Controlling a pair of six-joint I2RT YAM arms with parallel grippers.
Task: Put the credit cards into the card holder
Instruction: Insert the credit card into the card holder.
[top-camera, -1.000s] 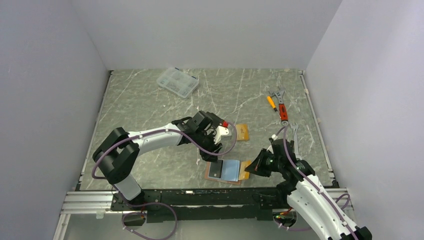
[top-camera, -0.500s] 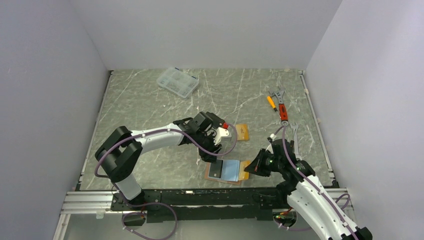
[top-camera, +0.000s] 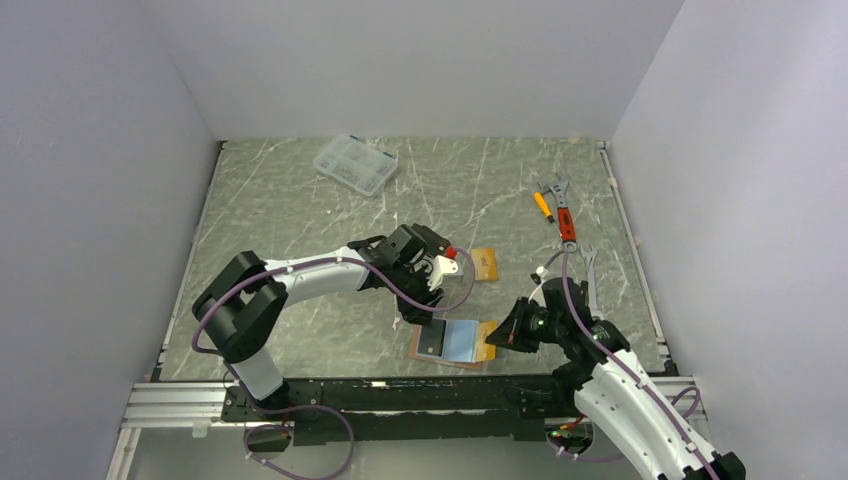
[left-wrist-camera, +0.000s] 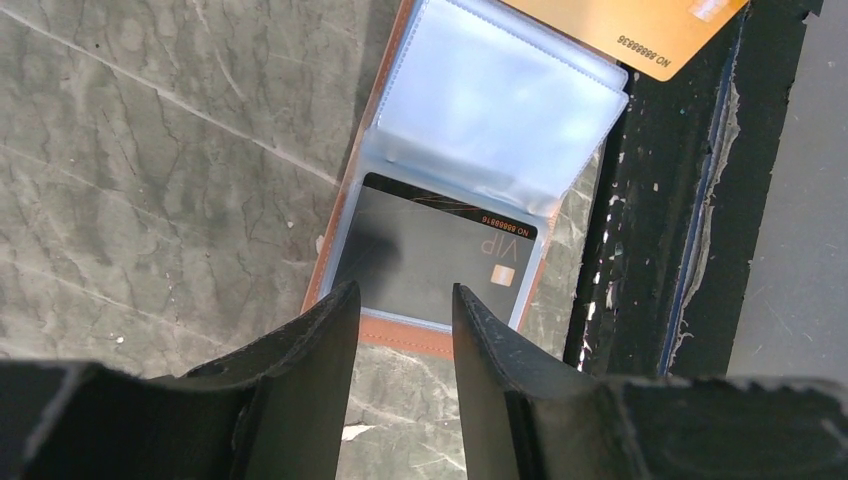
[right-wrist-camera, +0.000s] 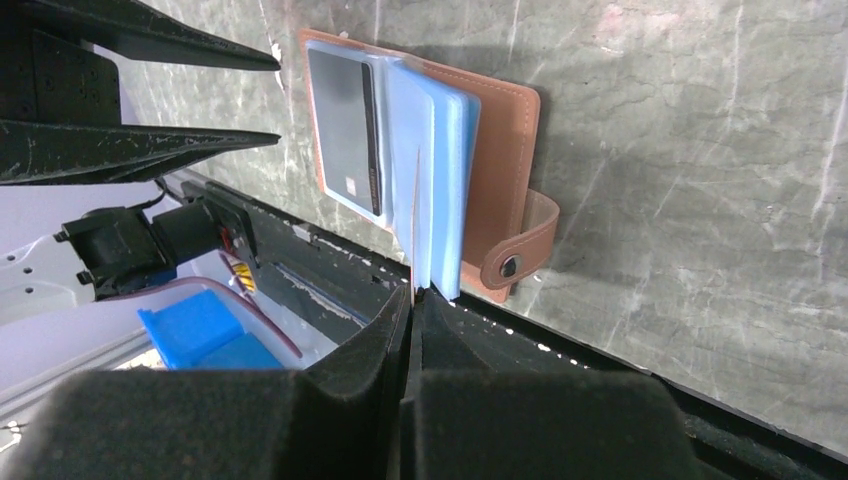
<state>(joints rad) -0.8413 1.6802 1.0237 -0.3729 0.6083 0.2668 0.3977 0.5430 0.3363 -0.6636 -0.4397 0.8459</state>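
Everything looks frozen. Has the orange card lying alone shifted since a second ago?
No. The orange card keeps its spot, same gap from the red-handled wrench.

**A:** What sort of place is this?

**B:** A robotics lab, and this part looks like a closed test cell. Plain pale walls (top-camera: 400, 60) box in the left, far and right sides of a marbled grey-green surface (top-camera: 300, 200).

**A:** Why a robot lab and not a workshop?

**B:** The left arm (top-camera: 300, 275) and the right arm (top-camera: 640, 410), both white and black, are bolted side by side to an aluminium rail (top-camera: 170, 405) along the near edge. Purple cables (top-camera: 567, 285) loop off them.

**A:** And the tools?

**B:** They look like props. A clear compartment box (top-camera: 355, 164) sits far left, with wrenches (top-camera: 566, 222) and a screwdriver (top-camera: 543, 206) far right.
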